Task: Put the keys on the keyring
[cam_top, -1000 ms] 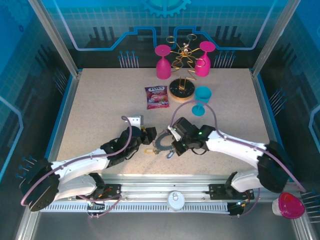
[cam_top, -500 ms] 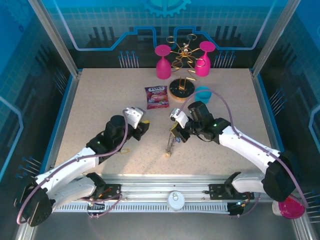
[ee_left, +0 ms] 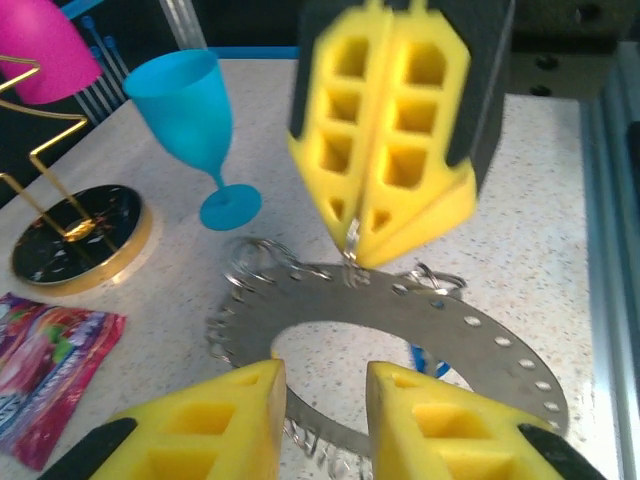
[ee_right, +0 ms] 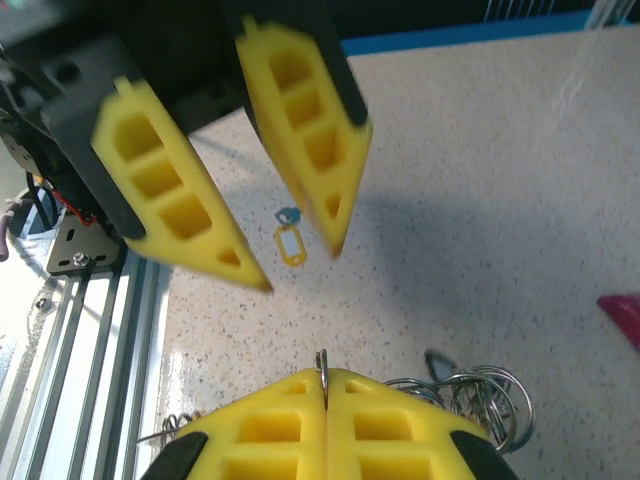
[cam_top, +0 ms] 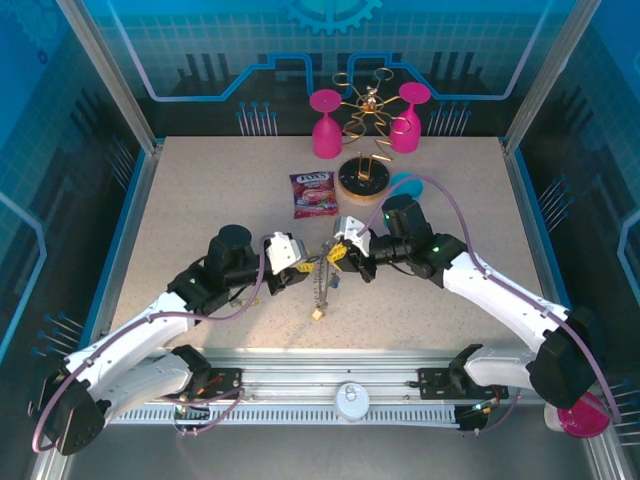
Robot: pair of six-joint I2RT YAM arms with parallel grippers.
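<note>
Shifting leftward, keyring (ee_left: pixel 500 345) pinched in right jaws; left jaws nearer.

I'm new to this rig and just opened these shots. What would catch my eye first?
The right gripper, shut on the rim of the grey keyring, holds it up at mid-table, facing the open left gripper. At the back, two pink goblets sit upside down at a gold wire rack, and a blue goblet stands upright beside its round base.
</note>
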